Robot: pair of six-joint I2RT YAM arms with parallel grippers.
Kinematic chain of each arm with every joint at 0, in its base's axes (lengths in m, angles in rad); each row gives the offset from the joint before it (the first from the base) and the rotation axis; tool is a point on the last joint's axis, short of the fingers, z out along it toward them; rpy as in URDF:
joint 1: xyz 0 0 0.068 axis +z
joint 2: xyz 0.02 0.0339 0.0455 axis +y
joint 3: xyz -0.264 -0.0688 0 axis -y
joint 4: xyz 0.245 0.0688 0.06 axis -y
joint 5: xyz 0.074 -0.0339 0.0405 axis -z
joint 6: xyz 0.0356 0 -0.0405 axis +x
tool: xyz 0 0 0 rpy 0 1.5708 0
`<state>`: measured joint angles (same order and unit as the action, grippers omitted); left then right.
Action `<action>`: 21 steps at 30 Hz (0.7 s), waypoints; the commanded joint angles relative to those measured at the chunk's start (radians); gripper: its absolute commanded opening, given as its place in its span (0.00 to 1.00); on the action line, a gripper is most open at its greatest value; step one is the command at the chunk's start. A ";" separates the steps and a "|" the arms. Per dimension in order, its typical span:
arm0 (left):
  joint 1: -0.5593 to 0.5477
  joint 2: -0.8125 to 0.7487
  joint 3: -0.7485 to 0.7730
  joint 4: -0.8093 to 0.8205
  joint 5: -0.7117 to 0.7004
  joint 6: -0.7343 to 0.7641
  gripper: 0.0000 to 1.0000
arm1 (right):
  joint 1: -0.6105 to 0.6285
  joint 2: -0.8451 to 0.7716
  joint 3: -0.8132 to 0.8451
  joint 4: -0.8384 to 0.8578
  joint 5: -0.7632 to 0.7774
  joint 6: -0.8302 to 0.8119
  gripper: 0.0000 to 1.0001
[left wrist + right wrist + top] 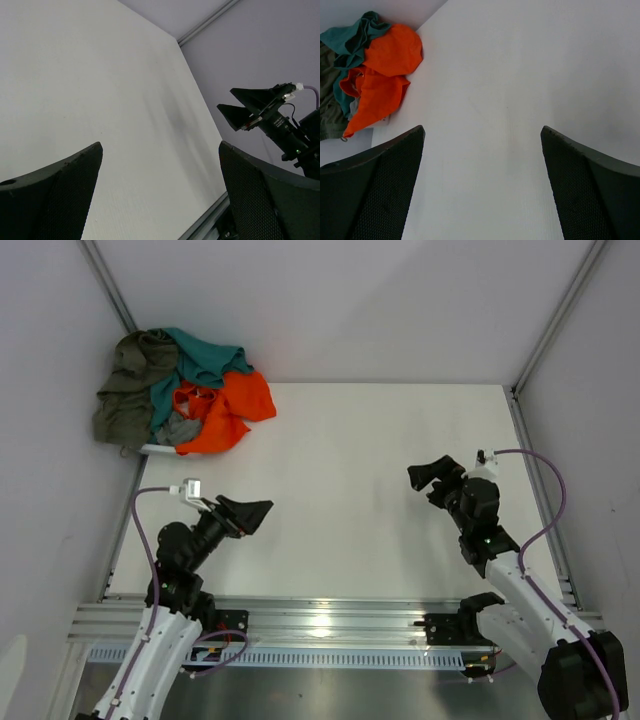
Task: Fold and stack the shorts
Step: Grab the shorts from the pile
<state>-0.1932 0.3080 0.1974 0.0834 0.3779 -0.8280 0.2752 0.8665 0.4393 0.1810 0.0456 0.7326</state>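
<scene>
Heap of unfolded shorts at the far-left corner of the surface; left gripper and right gripper both released, empty, well apart from the heap.

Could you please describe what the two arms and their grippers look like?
Both the left arm and right arm have white lower links and black upper joints. A purple cable loops along each. The left gripper and right gripper carry black, wedge-shaped fingers with finely dimpled inner faces.
</scene>
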 commanded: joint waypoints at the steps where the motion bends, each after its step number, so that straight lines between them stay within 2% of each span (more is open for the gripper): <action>1: 0.011 -0.020 0.046 -0.034 -0.043 0.030 0.99 | -0.001 -0.032 -0.010 0.049 0.036 0.002 0.99; 4: 0.011 -0.044 0.077 -0.132 -0.158 0.026 0.99 | -0.002 -0.046 -0.010 0.022 0.072 0.007 1.00; 6: 0.011 -0.049 0.106 -0.216 -0.238 -0.029 0.99 | -0.007 -0.046 -0.010 0.021 0.073 0.010 0.99; 10: 0.011 -0.011 0.172 -0.327 -0.579 -0.138 0.99 | -0.007 -0.043 -0.020 0.051 0.039 0.016 0.99; 14: 0.023 0.123 0.240 -0.300 -0.843 -0.241 0.99 | -0.008 -0.040 -0.027 0.058 0.019 0.021 0.99; 15: 0.049 0.214 0.258 -0.297 -0.867 -0.247 0.99 | -0.007 -0.040 -0.028 0.067 0.007 0.018 1.00; 16: 0.072 0.265 0.354 -0.313 -0.876 -0.234 0.99 | -0.007 -0.041 -0.030 0.071 -0.001 0.011 1.00; 18: 0.110 0.374 0.440 -0.371 -0.924 -0.166 0.99 | -0.007 -0.040 -0.030 0.078 -0.022 0.014 0.99; 19: 0.118 0.472 0.567 -0.396 -0.944 -0.128 1.00 | -0.008 -0.040 -0.031 0.083 -0.030 0.019 1.00; 21: 0.133 0.555 0.638 -0.425 -1.017 0.027 0.99 | -0.007 -0.040 -0.030 0.092 -0.061 0.018 0.99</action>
<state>-0.0872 0.7677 0.6792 -0.3096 -0.4625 -0.9524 0.2707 0.8318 0.4103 0.2127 0.0326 0.7422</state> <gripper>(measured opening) 0.994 0.993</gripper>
